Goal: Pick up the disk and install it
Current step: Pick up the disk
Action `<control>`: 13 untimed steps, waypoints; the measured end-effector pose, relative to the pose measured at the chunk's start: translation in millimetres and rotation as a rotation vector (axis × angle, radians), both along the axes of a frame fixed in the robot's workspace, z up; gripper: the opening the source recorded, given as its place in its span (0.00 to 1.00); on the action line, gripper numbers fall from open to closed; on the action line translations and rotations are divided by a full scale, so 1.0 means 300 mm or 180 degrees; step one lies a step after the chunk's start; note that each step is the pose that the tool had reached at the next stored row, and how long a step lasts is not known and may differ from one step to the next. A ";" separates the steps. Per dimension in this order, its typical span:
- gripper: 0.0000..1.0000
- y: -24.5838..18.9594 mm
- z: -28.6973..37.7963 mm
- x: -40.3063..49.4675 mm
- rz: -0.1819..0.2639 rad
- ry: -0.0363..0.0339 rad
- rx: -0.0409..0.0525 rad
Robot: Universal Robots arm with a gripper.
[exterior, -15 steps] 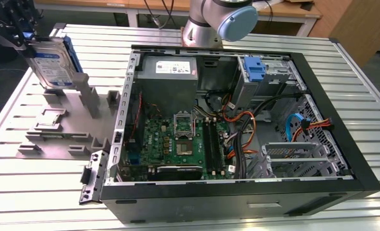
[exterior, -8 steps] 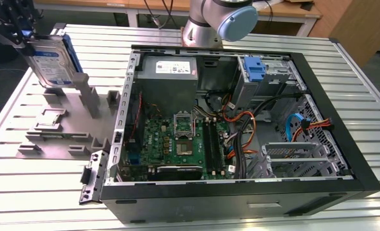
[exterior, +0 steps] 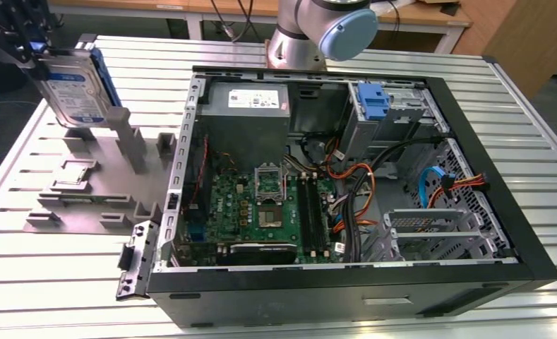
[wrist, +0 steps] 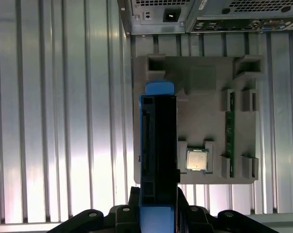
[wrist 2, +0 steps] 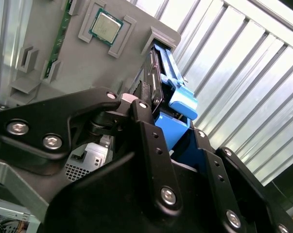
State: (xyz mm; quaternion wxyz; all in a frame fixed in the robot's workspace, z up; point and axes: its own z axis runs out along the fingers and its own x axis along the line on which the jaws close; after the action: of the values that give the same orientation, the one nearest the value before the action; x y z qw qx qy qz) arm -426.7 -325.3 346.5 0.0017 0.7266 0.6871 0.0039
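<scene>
Hand [exterior: 39, 59] clenched on the disk [exterior: 75, 88], which I see upright below it, over the grey fixture tray [exterior: 99, 203]. Tray posts stand just beside the disk's lower edge. Open computer case [exterior: 354, 279] is near on one side. Bare bench [exterior: 52, 282] slats lie on the other.
</scene>
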 end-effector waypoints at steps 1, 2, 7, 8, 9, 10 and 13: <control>0.37 0.000 0.001 0.000 0.0000 -0.0001 0.0000; 0.37 0.000 0.002 0.000 0.0000 -0.0001 0.0000; 0.37 0.000 0.008 0.000 0.0000 -0.0001 0.0000; 0.37 0.000 0.009 0.000 0.0000 -0.0001 0.0000; 0.37 0.000 0.010 0.000 0.0000 -0.0001 0.0000; 0.37 0.000 0.011 0.000 0.0000 -0.0001 0.0000; 0.37 0.000 0.014 0.000 0.0000 -0.0001 0.0000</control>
State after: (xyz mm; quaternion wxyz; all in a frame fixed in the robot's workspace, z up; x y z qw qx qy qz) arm -426.7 -325.3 350.6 0.0018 0.7266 0.6871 0.0040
